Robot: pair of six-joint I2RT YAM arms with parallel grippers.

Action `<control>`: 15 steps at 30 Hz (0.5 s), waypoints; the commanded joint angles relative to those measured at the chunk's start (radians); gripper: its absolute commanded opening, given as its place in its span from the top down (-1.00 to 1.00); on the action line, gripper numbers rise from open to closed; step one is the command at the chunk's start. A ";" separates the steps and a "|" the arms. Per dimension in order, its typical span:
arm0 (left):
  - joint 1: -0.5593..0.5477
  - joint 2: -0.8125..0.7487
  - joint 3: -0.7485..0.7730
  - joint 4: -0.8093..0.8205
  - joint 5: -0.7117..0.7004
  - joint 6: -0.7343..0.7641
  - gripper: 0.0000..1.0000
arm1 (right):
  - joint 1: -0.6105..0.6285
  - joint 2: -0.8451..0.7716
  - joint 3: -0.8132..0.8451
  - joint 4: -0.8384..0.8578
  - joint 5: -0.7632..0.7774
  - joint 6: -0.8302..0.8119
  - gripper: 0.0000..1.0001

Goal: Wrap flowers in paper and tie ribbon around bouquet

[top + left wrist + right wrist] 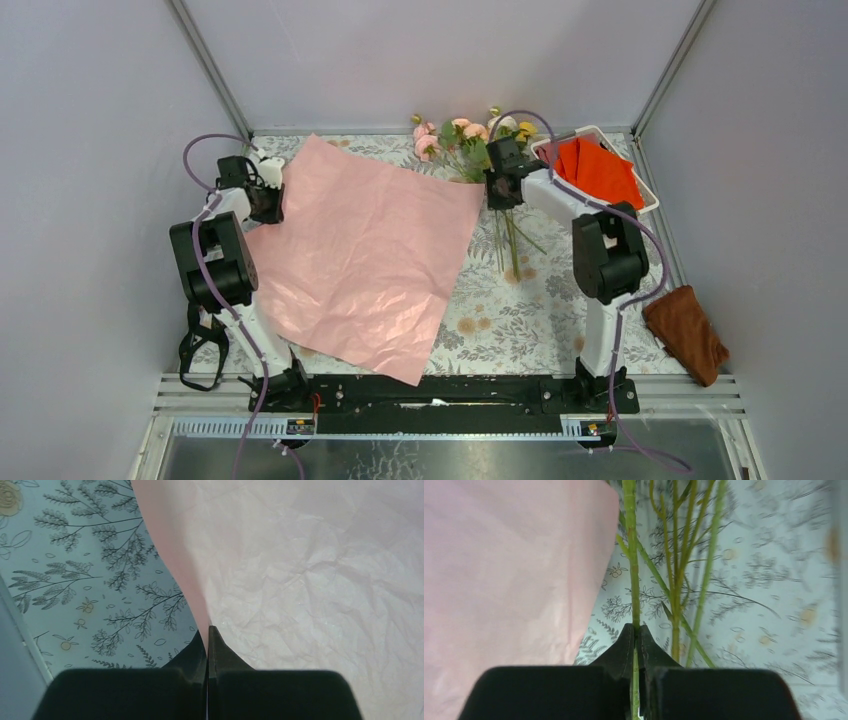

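I am holding both arms low on the table [520, 320]. The paper [365, 255] is lying flat with its pale pink face up, turned like a diamond and filling the middle and the 9 o'clock side of the work area. My left gripper [207, 630] is pressed together on the sheet's edge near its 10 o'clock corner; the wrist view is showing the sheet rising into the closed jaws.

The flowers [460, 135] are lying off the paper at about 12 o'clock. Their blooms are toward the back wall and their stems [674, 560] are running toward 6 o'clock, just beside the sheet's 3 o'clock corner. My right gripper [636, 630] is pinching one thin stem; the others are passing beside the jaws at its 3 o'clock side, outside the grip.

I am judging that this is the pick before the bunch goes onto the sheet, and the hold is worrying me:
- With one stem clamped, lifting may be pulling that stem out of the bunch or leaving the rest behind.
- A stem this thin may be bending or sliding through the jaws under the weight of the blooms.
- Dragging the leaves across the near corner may be curling or creasing the sheet.
- Any tug from my left arm may be tearing the thin paper at the pinch.
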 commanded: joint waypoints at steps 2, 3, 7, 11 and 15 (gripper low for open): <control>-0.041 -0.012 -0.015 0.030 0.050 0.017 1.00 | -0.005 -0.295 -0.011 0.069 0.093 -0.012 1.00; -0.049 -0.009 -0.016 0.030 0.052 0.015 1.00 | -0.005 -0.333 -0.029 0.081 0.120 -0.009 1.00; -0.103 0.007 -0.014 0.028 0.083 -0.005 1.00 | 0.010 -0.460 -0.076 0.153 0.159 0.008 1.00; -0.156 0.028 0.008 0.025 0.164 -0.071 1.00 | 0.168 -0.408 -0.050 0.185 0.148 0.005 1.00; -0.157 0.055 0.051 0.031 0.201 -0.185 1.00 | 0.294 -0.266 -0.015 0.261 0.000 0.120 1.00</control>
